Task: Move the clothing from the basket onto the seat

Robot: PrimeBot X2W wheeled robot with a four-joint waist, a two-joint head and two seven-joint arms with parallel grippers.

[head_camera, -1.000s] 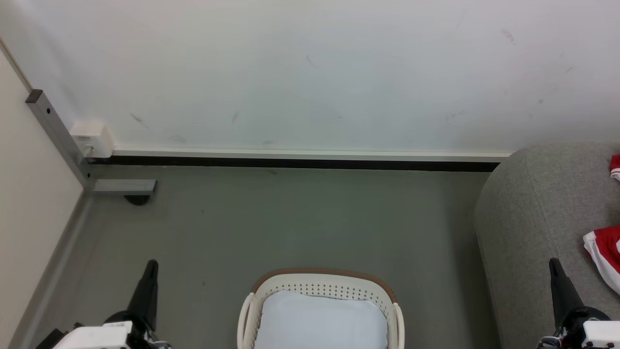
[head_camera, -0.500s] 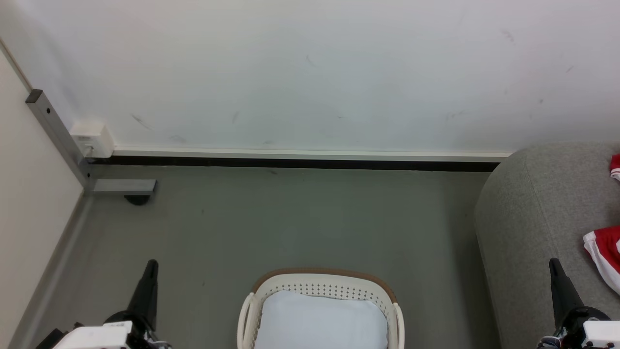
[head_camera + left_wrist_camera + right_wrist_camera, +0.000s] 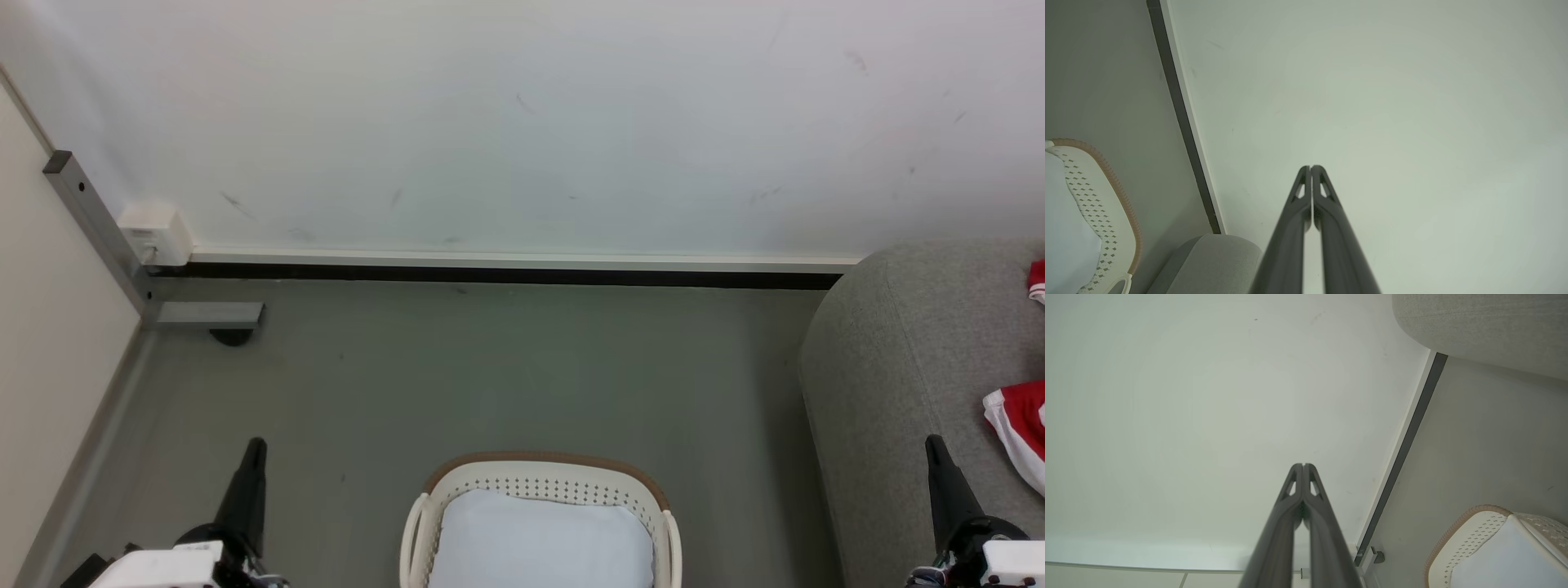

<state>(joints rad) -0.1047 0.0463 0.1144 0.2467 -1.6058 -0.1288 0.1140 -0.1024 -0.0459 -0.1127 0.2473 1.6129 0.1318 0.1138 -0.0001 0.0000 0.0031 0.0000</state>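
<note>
The cream basket (image 3: 540, 478) with its brown rim stands on the floor at the bottom centre, its pale flat bottom bare; the basket (image 3: 1106, 212) and the basket (image 3: 1470, 539) also show in both wrist views. Red and white clothing (image 3: 1020, 425) lies on the light-grey seat (image 3: 890, 367) at the right edge, with another red piece (image 3: 1038, 282) farther back. My left gripper (image 3: 255, 447) points up at the lower left, shut with nothing in it; in its wrist view the left gripper (image 3: 1311, 167) has fingertips touching. My right gripper (image 3: 933, 445), beside the seat's front, is shut and holds nothing, as the right gripper (image 3: 1303, 465) confirms.
A white wall with a dark baseboard (image 3: 490, 275) runs across the back. A grey metal post (image 3: 98, 229) with a foot and a small white box (image 3: 153, 233) stands in the left corner. Grey floor (image 3: 490, 376) spreads between wall and basket.
</note>
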